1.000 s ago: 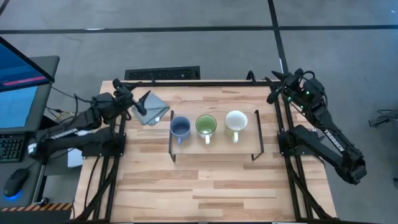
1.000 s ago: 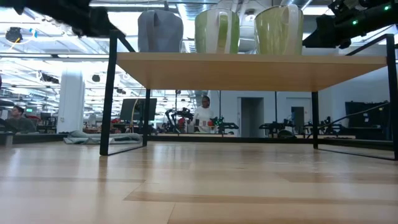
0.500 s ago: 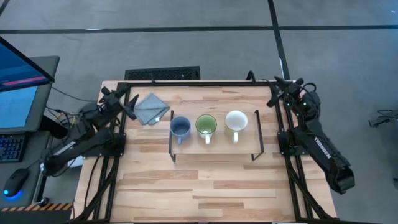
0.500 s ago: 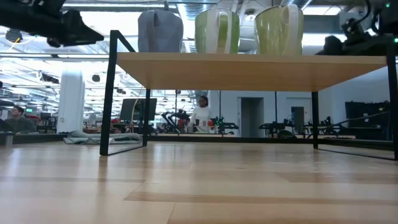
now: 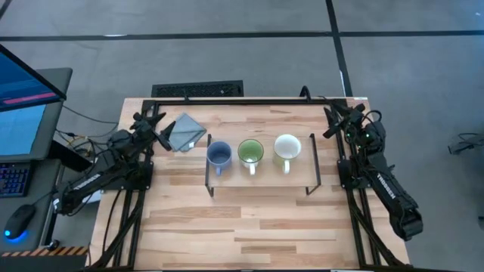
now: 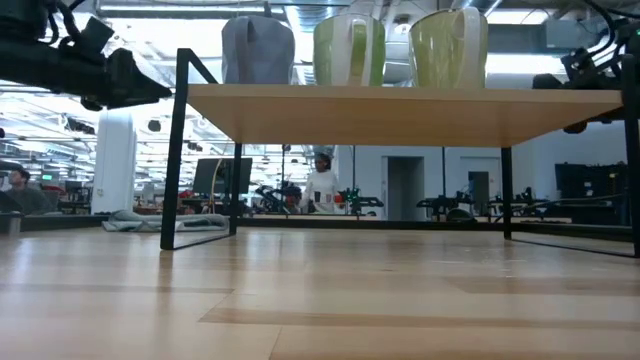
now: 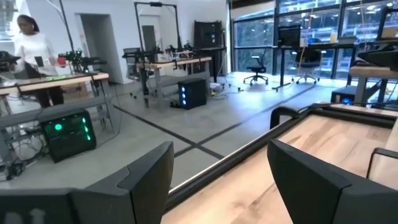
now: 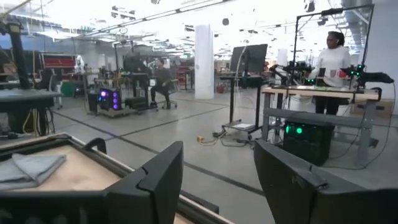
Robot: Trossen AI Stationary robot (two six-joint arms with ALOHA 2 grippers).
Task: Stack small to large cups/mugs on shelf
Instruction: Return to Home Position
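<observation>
Three mugs stand in a row on the low light-wood shelf [image 5: 261, 180]: the blue mug [image 5: 219, 155] on the left, the green mug [image 5: 250, 152] in the middle, the cream-white mug [image 5: 287, 148] on the right. In the low view they stand upright on the board [image 6: 400, 98]. My left gripper [image 5: 153, 125] is open and empty at the table's far left, beside the grey cloth. My right gripper [image 5: 339, 119] is open and empty at the table's far right edge. Both wrist views look out past the table's far edge into the room.
A folded grey cloth [image 5: 184, 131] lies on the table at the far left, just left of the shelf. The shelf's black wire legs [image 6: 178, 150] stand on the tabletop. The near half of the table [image 5: 249, 227] is bare wood. People stand in the room beyond.
Both arms have drawn back from the shelf. My left gripper has moved off the grey cloth toward the table's left edge. My right gripper has moved a little toward the near edge along the right side. The mugs have not moved.
</observation>
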